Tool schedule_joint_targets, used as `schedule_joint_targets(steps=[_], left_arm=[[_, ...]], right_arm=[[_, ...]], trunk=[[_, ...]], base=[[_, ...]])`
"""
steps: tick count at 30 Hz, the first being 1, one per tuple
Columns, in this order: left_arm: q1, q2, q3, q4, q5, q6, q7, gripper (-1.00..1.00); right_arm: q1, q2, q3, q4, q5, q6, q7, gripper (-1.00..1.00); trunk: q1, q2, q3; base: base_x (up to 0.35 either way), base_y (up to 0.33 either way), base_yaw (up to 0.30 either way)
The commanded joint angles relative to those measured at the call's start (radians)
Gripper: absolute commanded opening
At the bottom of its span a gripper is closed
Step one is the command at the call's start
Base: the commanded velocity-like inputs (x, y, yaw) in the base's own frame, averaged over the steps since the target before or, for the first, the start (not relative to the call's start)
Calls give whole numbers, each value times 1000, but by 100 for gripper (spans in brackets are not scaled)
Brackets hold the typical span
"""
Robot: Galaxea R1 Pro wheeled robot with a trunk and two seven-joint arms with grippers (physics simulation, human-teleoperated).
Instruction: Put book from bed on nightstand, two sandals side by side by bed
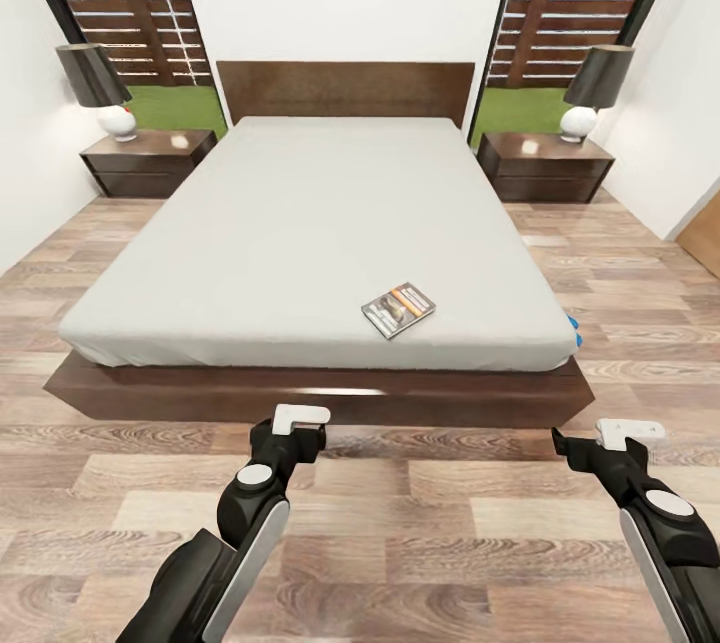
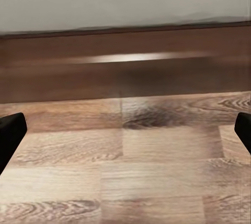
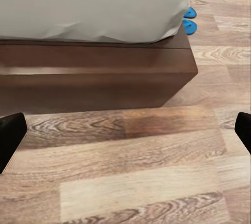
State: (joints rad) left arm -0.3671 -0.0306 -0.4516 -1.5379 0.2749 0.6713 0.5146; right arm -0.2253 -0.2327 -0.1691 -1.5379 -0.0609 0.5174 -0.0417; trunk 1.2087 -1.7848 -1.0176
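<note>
Grey bed (image 1: pixel 300 223), one book (image 1: pixel 398 310), two sandals (image 3: pixel 189 19)

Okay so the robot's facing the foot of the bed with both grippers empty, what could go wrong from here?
1. The book lies flat on the mattress, back from the foot edge; reaching over the wooden frame may bump an arm, and open fingers may push the thin book instead of gripping it.
2. The sandals are mostly hidden behind the bed's near right corner, so their pose is uncertain.
3. Both nightstands carry a lamp, which placing the book may knock.
</note>
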Motion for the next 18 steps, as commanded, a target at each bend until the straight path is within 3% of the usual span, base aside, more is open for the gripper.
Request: schedule_joint_targets(steps=[1,18], left_arm=[[-1,0,-2,-1,11,2,10,100],[-1,0,-2,-1,10,2,10,100]], right_arm=[[0,0,0,-1,-7,5,-4,100],[0,0,0,-1,-7,6,-6,100]], trunk=[[4,-8,-3],[69,-127,-45]], base=[[0,0,236],[0,0,262]])
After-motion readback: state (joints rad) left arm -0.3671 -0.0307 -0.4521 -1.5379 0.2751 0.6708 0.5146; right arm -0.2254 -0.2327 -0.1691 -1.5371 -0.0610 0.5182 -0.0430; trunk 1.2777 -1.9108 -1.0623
